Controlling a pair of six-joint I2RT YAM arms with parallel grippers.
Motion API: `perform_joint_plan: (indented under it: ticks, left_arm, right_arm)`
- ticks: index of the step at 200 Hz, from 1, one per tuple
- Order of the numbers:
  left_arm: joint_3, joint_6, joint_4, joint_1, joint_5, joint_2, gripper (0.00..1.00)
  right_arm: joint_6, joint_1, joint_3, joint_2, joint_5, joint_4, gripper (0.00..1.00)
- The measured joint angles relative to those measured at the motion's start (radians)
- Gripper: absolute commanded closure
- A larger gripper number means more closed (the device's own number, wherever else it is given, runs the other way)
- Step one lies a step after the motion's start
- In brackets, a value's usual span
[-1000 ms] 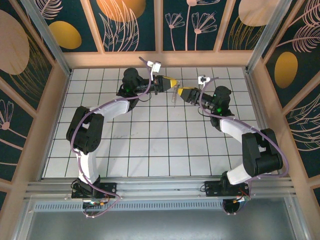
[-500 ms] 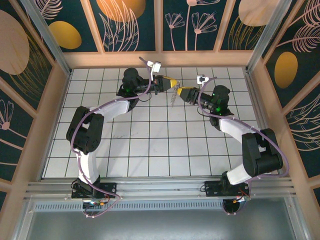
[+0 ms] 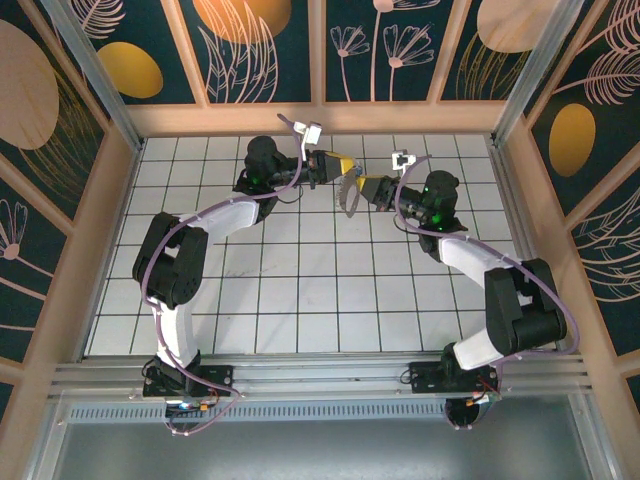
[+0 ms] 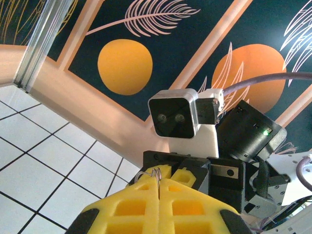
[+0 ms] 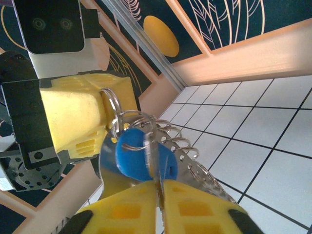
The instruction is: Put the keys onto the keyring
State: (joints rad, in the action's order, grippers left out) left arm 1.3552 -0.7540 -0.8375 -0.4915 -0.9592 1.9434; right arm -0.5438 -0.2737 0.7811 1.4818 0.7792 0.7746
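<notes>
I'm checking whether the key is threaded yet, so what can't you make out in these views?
Key blade: right wrist view, hidden behind its blue head and the shut right gripper.
Whether the key is on the keyring: right wrist view, overlapping wire loops, unclear.
Key, left wrist view: blocked by the shut left gripper, which pinches the ring.

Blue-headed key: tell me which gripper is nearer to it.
Right. The right gripper is shut on the blue-headed key, its head right at the fingertips. The left gripper sits just beyond it, pinching the keyring.
</notes>
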Motion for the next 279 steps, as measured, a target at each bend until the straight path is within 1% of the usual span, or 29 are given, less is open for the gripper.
perform_joint_plan:
  ticks: [18,57,97,163,228,255,270,279]
  left_arm:
    - [0.000,0.000,0.000,0.000,0.000,0.000,1.00]
    - [-0.001,0.000,0.000,0.000,0.002,0.000,1.00]
    - [-0.002,-0.004,-0.001,0.000,0.003,0.000,1.00]
    - [-0.005,-0.008,-0.005,0.000,0.003,0.000,1.00]
    - [-0.014,-0.031,-0.052,-0.001,0.016,0.000,1.00]
    - [-0.026,-0.049,-0.065,-0.002,0.022,0.000,1.00]
    - [-0.027,-0.056,-0.080,-0.007,0.028,0.000,1.00]
    - [-0.027,-0.062,-0.090,-0.010,0.029,0.000,1.00]
  right_arm:
    - [0.015,-0.003,0.000,-0.010,0.000,-0.012,1.00]
    - [0.035,-0.005,0.000,-0.020,-0.001,-0.040,1.00]
    - [0.071,-0.031,0.000,-0.023,-0.002,-0.076,1.00]
    - [0.094,-0.040,0.003,-0.023,0.000,-0.090,1.00]
    - [0.137,-0.050,0.055,-0.019,0.058,-0.174,1.00]
    - [0.155,-0.046,0.059,-0.023,0.064,-0.209,0.78]
    - [0.148,-0.039,0.043,-0.043,0.078,-0.215,0.74]
    - [0.140,-0.024,0.023,-0.070,0.083,-0.216,0.73]
